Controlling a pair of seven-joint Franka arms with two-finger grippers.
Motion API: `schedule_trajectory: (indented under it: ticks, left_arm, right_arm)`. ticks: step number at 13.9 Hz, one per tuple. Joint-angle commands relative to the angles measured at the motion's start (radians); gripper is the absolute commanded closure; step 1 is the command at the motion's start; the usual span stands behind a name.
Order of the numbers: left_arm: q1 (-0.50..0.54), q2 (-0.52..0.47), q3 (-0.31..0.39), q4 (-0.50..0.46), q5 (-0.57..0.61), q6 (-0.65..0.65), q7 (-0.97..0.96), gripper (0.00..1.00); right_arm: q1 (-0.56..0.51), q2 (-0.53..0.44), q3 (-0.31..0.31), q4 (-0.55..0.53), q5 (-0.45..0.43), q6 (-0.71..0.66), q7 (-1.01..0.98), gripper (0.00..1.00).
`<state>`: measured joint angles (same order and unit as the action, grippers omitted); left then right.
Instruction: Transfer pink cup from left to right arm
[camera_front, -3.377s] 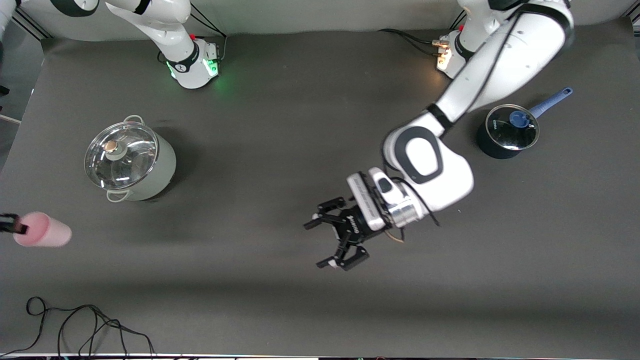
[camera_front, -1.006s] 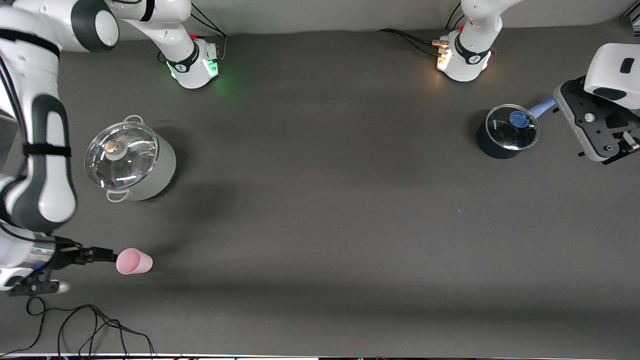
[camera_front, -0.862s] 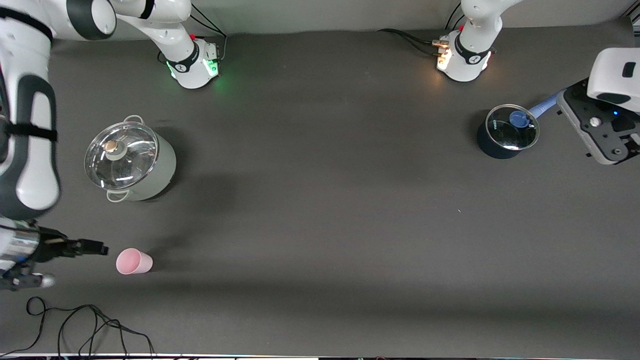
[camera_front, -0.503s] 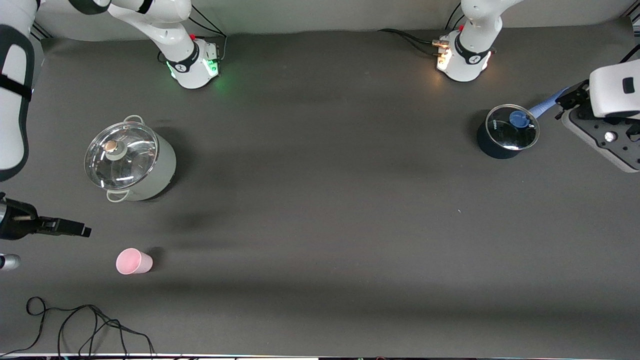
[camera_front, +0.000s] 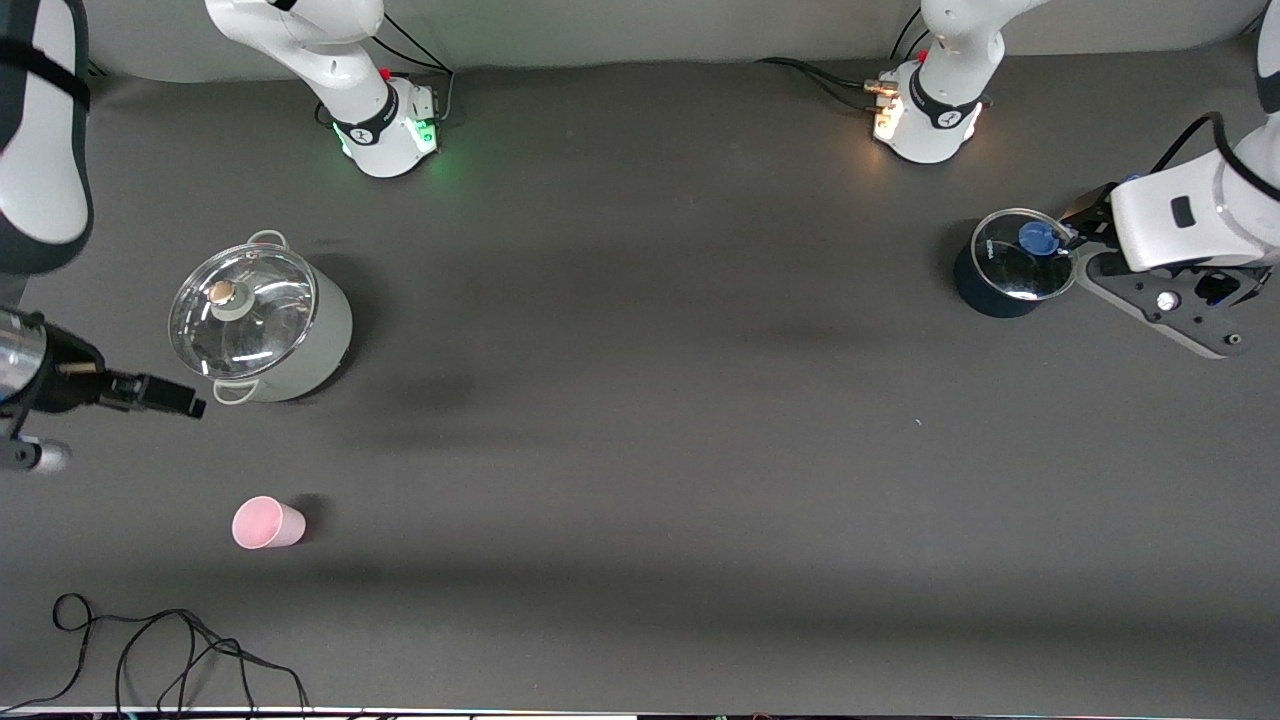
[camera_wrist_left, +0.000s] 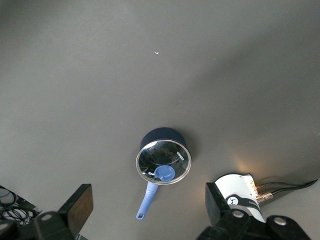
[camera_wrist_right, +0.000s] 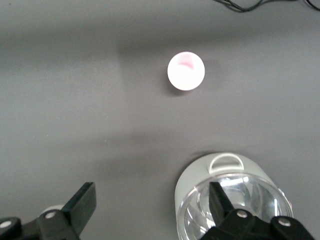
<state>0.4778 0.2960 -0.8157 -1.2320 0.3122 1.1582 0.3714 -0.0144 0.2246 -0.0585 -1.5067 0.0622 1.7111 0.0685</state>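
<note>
The pink cup (camera_front: 268, 524) stands upright on the dark table at the right arm's end, nearer to the front camera than the grey pot; nothing touches it. It also shows in the right wrist view (camera_wrist_right: 186, 71). My right gripper (camera_front: 175, 400) hangs over the table beside the grey pot, apart from the cup; in its wrist view the right gripper (camera_wrist_right: 150, 205) is open and empty. My left gripper (camera_front: 1085, 228) is over the blue saucepan's handle at the left arm's end; in its wrist view the left gripper (camera_wrist_left: 147, 207) is open and empty.
A grey pot with a glass lid (camera_front: 258, 318) stands near the right arm's end and also shows in the right wrist view (camera_wrist_right: 232, 200). A small dark-blue saucepan with a glass lid (camera_front: 1012, 262) shows in the left wrist view too (camera_wrist_left: 163, 157). A black cable (camera_front: 170, 650) lies by the front edge.
My right gripper has let go of the cup and drawn back toward the grey pot. The cup stays standing on the table. My left gripper has swung in over the blue saucepan.
</note>
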Motion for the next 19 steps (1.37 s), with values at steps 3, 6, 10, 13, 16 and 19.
schedule_trajectory:
  ticks: [3, 6, 10, 13, 16, 19]
  left_arm:
    - [-0.005, -0.011, 0.006, -0.015, -0.022, -0.029, -0.115, 0.0]
    - [-0.004, -0.018, 0.004, -0.04, -0.035, -0.031, -0.154, 0.0]
    - [-0.103, -0.026, 0.09, -0.035, -0.033, -0.034, -0.202, 0.0]
    - [-0.308, -0.049, 0.31, -0.027, -0.035, -0.029, -0.195, 0.0]
    - [-0.535, -0.069, 0.563, -0.026, -0.065, -0.02, -0.193, 0.0]
    - [-0.712, -0.08, 0.807, -0.027, -0.085, -0.011, -0.195, 0.0]
  right_arm:
    - [0.007, -0.097, -0.003, -0.095, -0.019, 0.027, 0.017, 0.0]
    - [0.007, -0.132, -0.003, -0.082, -0.019, -0.005, 0.013, 0.0]
    - [0.007, -0.169, -0.003, -0.092, -0.025, -0.013, -0.048, 0.0]
    - [0.004, -0.169, -0.004, -0.086, -0.03, -0.039, -0.148, 0.0]
    - [0.004, -0.171, -0.004, -0.078, -0.025, -0.044, -0.128, 0.0]
    - [0.007, -0.168, 0.0, -0.072, -0.025, -0.044, -0.088, 0.0]
